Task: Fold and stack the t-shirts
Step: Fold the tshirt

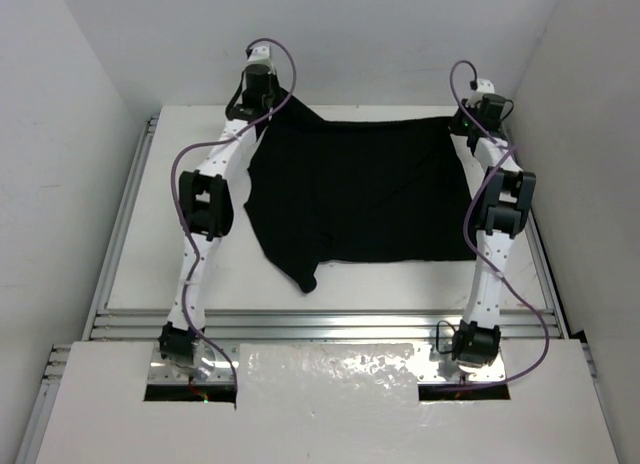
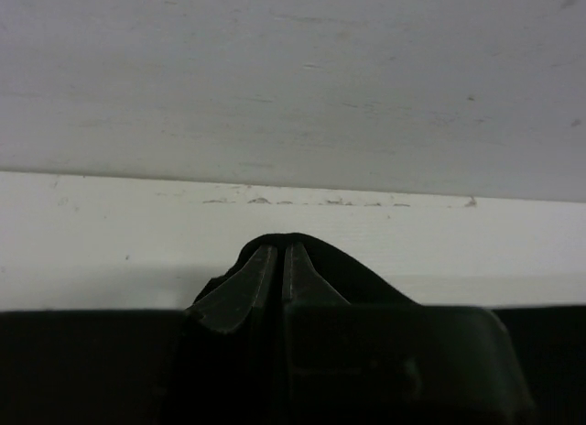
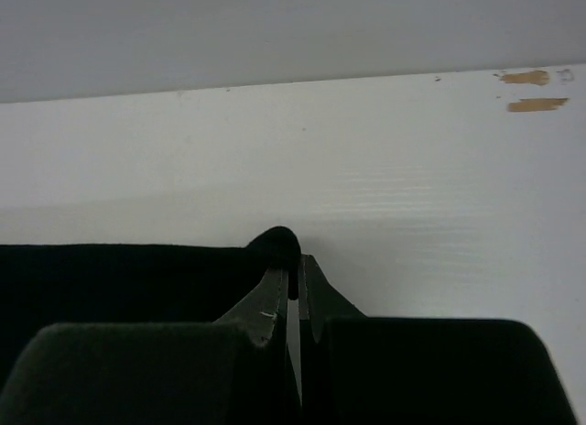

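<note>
The black t-shirt (image 1: 360, 189) lies spread out over the middle of the white table (image 1: 150, 274), its far left corner held up, with one sleeve trailing toward the front at the lower left. My left gripper (image 1: 262, 116) is at the shirt's far left corner, shut on the fabric. In the left wrist view the cloth (image 2: 366, 277) humps up around the closed gripper (image 2: 279, 248). My right gripper (image 1: 464, 124) is at the far right corner, also shut on the fabric. In the right wrist view a small bulge of cloth (image 3: 277, 241) sticks out at the closed gripper (image 3: 298, 258), and the shirt edge (image 3: 128, 278) runs off to the left.
The white back wall (image 1: 360, 44) rises just beyond both grippers. Side walls close in left and right. Metal rails (image 1: 330, 327) run along the table's front and left edges. Purple cables (image 1: 185, 164) loop off both arms.
</note>
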